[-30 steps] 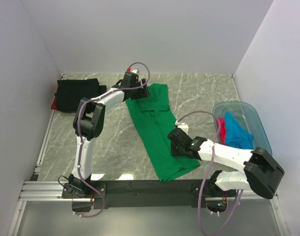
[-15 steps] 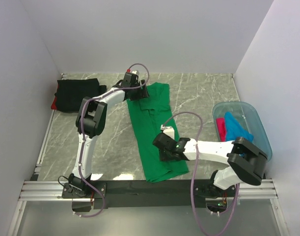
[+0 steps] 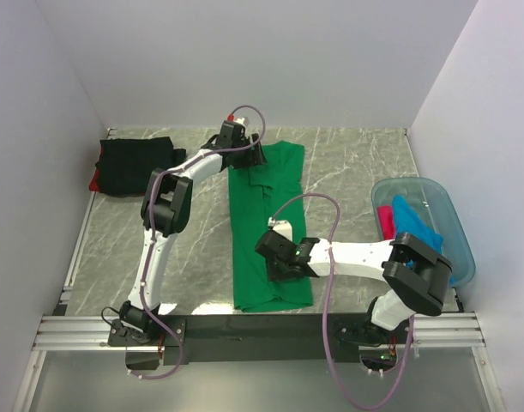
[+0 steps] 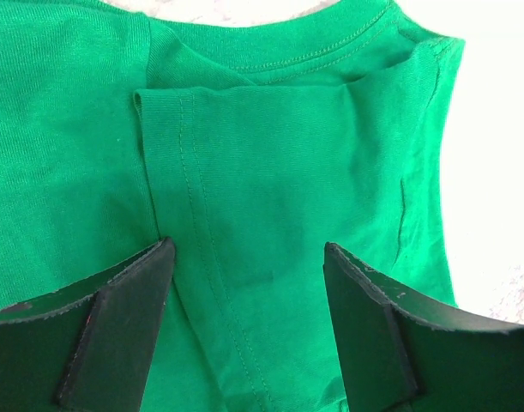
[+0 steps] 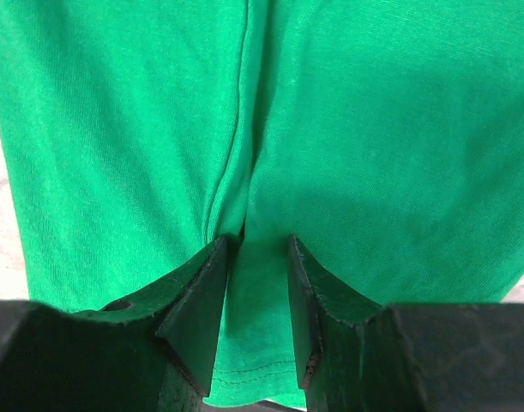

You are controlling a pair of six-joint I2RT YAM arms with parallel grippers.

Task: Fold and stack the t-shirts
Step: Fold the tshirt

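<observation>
A bright green t-shirt (image 3: 274,202) lies lengthwise down the middle of the marble table, folded narrow, its hem near the front edge. My left gripper (image 3: 247,156) rests on its collar end, jaws wide open over a folded-in sleeve (image 4: 244,154), nothing between them (image 4: 249,249). My right gripper (image 3: 283,257) sits low on the hem end, half open, fingertips pressed into the green cloth (image 5: 373,129) with a low crease between them (image 5: 255,240). A folded black t-shirt (image 3: 133,163) lies at the back left on a red one (image 3: 94,182).
A translucent blue tub (image 3: 416,182) stands at the right edge and holds a blue shirt (image 3: 412,227) and a pink one (image 3: 386,221). White walls close the table on three sides. A black rail (image 3: 270,326) runs along the front.
The right gripper has slid left across the table and the green shirt's hem end went with it. The shirt has swung from a diagonal to nearly straight. The left gripper shifted slightly right.
</observation>
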